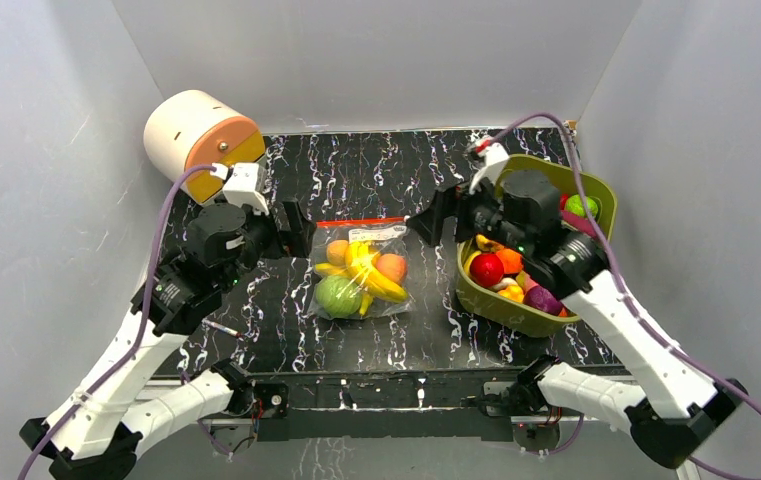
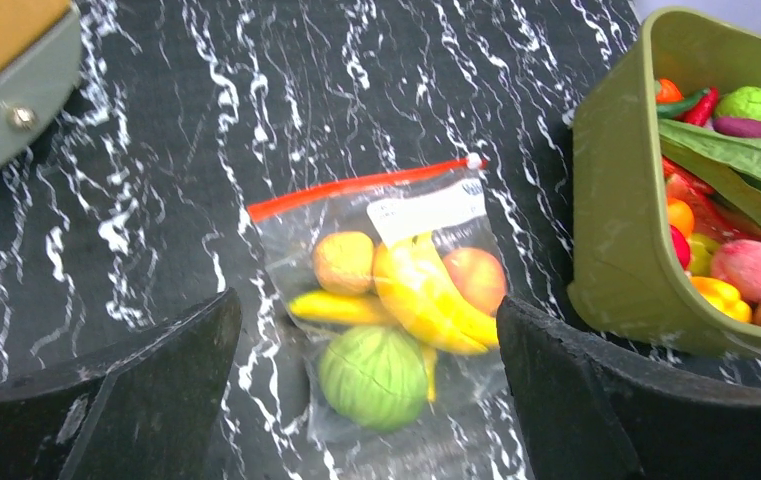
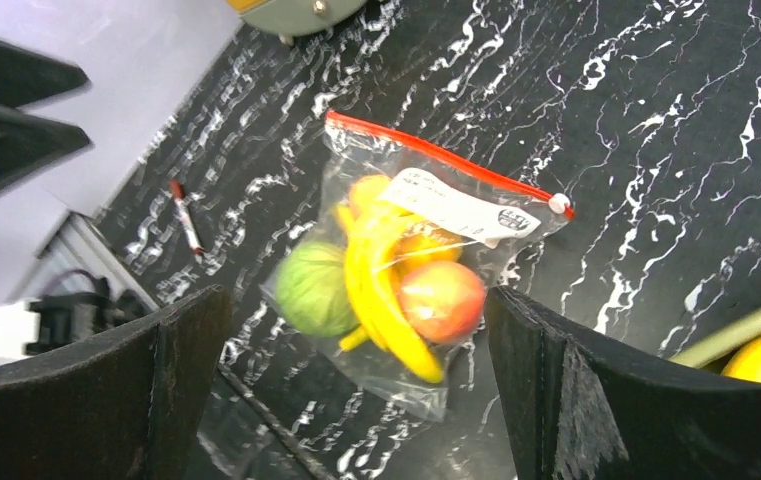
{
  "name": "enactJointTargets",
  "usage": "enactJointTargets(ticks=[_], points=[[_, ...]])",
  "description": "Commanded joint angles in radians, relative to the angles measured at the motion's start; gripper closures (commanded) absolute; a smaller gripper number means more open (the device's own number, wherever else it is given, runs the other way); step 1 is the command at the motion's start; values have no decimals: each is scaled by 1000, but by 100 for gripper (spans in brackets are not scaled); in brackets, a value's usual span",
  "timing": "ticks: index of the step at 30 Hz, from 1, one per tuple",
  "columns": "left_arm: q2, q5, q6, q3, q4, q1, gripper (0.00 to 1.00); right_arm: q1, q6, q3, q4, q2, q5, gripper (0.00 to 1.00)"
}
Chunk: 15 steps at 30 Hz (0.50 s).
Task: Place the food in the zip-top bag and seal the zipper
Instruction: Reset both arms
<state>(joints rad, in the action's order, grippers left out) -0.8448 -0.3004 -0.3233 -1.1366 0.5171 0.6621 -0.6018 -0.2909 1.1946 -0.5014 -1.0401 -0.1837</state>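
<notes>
While left claw (image 2: 366,305) and right claw (image 3: 356,295) gape empty | pen (image 3: 185,215): right-wrist view, not left

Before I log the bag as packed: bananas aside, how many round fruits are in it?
3: a green fruit at the end away from the zipper, an orange fruit near the zipper, a peach-red fruit beside the bananas. Others may hide behind the bananas.
</notes>
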Motion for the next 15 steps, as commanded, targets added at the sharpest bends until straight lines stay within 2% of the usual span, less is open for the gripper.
enactJointTargets(ticks=[1,4,10,15], points=[[18,93,-123,-64,202,-5,2,-1,-166,18,-13,136,57,2],[59,164,-102,-67,224,-4,2,-2,-170,26,-48,181,80,2],[183,253,-74,-26,163,-4,2,-3,-215,0,-96,238,121,2],[231,271,-77,-2,138,-5,2,-3,-221,-15,-99,263,150,2]])
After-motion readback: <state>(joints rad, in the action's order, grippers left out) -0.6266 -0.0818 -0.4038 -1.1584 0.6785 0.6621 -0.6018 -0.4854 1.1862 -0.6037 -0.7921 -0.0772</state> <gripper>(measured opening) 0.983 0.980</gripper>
